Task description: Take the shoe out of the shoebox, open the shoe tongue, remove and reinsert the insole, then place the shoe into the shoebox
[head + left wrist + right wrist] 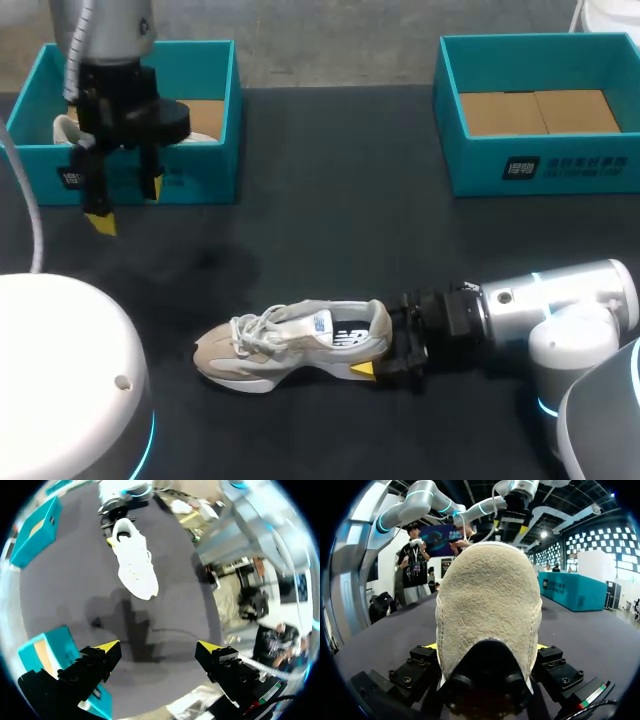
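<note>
Now the shoe stands on its sole on the dark table, well apart from the left shoebox. The right gripper clamps its heel from both sides. The left gripper hangs above that shoebox's front wall, fingers spread wide and empty.

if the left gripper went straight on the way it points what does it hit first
Most likely the bare table: the left gripper is open and points down at it, just beside the teal shoebox. The shoe lies well off that line.
</note>
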`<state>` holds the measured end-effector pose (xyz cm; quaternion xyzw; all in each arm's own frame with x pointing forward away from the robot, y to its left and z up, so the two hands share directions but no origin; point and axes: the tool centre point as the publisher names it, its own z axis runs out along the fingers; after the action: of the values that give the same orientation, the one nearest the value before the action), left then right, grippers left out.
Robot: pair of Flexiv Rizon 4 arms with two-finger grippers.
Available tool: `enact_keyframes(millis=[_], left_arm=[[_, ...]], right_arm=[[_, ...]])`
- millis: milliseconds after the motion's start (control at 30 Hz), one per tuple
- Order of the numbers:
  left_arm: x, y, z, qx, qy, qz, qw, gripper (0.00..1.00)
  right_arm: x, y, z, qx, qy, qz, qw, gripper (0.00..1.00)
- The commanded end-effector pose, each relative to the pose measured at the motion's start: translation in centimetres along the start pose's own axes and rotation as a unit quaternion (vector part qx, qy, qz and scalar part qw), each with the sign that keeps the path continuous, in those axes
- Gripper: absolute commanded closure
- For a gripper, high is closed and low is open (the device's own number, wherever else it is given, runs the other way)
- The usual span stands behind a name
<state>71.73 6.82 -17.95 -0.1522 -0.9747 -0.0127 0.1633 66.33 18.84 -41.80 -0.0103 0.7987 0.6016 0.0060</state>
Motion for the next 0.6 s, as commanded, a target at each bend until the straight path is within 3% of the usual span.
enact_keyframes(millis=[33, 333, 433, 500, 567, 600], left_arm=[[-0.4, -0.1, 0.4, 0.048, 0.051, -0.248, 0.966, 0.00], [-0.4, -0.1, 0.4, 0.048, 0.051, -0.248, 0.966, 0.00], [2.3, -1.6, 1.4, 0.069, 0.017, -0.316, 0.946, 0.00], [4.3, -3.1, 2.6, 0.084, 0.010, -0.375, 0.923, 0.00], [5.9, -4.7, 4.3, 0.095, -0.044, -0.443, 0.890, 0.00], [6.5, -5.3, 4.9, 0.097, -0.034, -0.459, 0.883, 0.00]], right_arm=[[0.0, 0.1, 0.2, 0.003, 0.001, 0.000, 1.000, 1.00], [0.0, 0.1, 0.2, 0.003, 0.001, 0.000, 1.000, 1.00], [0.0, 0.1, 0.2, 0.003, 0.001, 0.000, 1.000, 1.00], [0.0, 0.1, 0.2, 0.003, 0.001, 0.000, 1.000, 1.00], [0.0, 0.1, 0.2, 0.003, 0.001, 0.000, 1.000, 1.00], [0.0, 0.1, 0.2, 0.003, 0.001, 0.000, 1.000, 1.00]])
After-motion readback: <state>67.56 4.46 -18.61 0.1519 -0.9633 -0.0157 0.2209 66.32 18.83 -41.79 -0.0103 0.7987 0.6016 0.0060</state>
